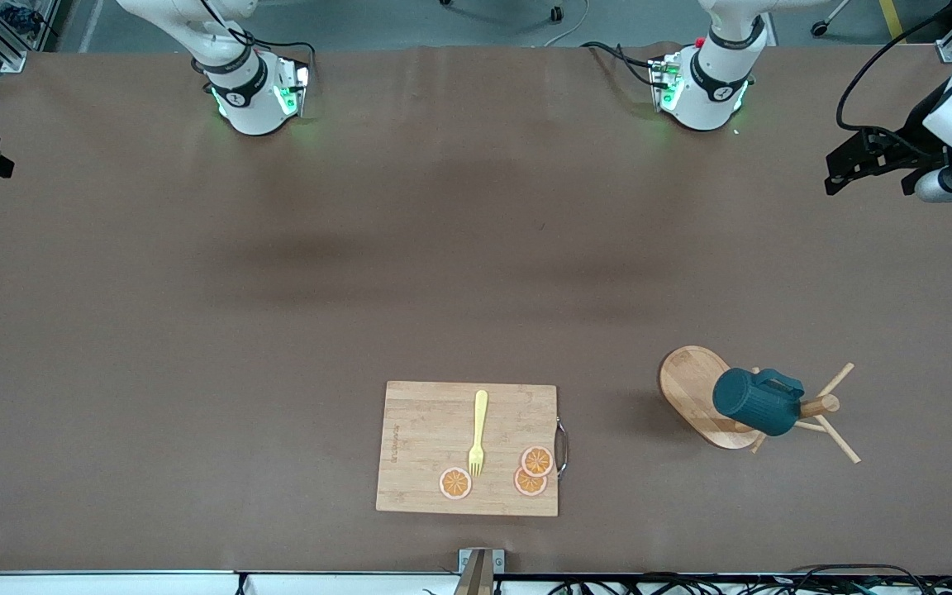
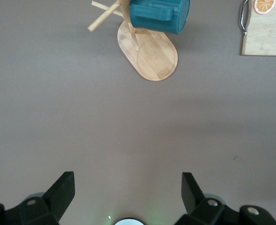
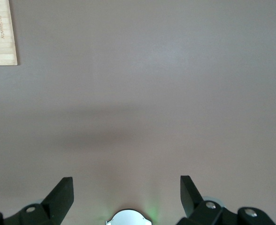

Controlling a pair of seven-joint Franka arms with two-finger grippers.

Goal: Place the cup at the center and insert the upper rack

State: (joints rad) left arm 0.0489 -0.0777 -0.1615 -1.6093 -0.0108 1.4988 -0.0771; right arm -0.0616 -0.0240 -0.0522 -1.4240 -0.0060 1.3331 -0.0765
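The dark teal cup (image 1: pixel 757 402) hangs on its side on the upper rack, a light wooden mug tree with an oval base (image 1: pixel 691 384), near the left arm's end of the table. In the left wrist view the cup (image 2: pixel 159 16) and the rack's base (image 2: pixel 154 56) show far off. My left gripper (image 2: pixel 127 176) is open and empty, high over bare table by its own base. My right gripper (image 3: pixel 126 180) is open and empty, high over bare table by its own base. Both grippers show in the front view.
A bamboo cutting board (image 1: pixel 468 446) lies near the front camera with a yellow fork (image 1: pixel 478 431) and three orange slices (image 1: pixel 537 460) on it. Its corner shows in the right wrist view (image 3: pixel 1 33).
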